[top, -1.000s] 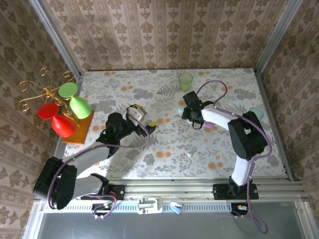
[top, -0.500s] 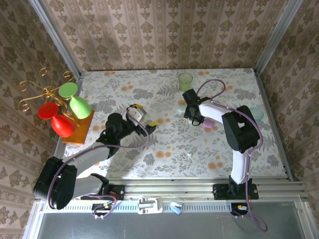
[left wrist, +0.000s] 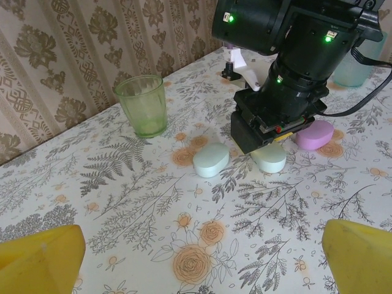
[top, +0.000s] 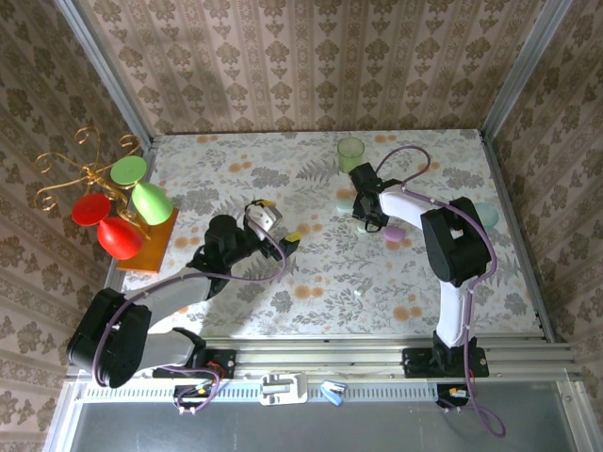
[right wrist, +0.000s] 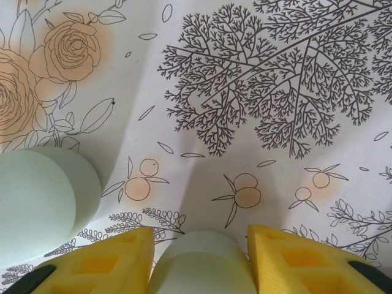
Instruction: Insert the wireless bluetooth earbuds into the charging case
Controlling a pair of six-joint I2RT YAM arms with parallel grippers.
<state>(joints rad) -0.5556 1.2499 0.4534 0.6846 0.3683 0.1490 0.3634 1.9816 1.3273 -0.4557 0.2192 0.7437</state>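
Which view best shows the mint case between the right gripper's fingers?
Right wrist: mint case close-up between the yellow fingers. Left wrist shows its edge under the right gripper; from above the gripper covers it.

No legible text, label, brand, number or sign is present on any surface. The tablecloth (left wrist: 147, 202) carries a floral and fern print without lettering. The wallpaper (left wrist: 67, 67) carries an ornamental pattern without lettering. Any markings on the arm housings are too small to read.
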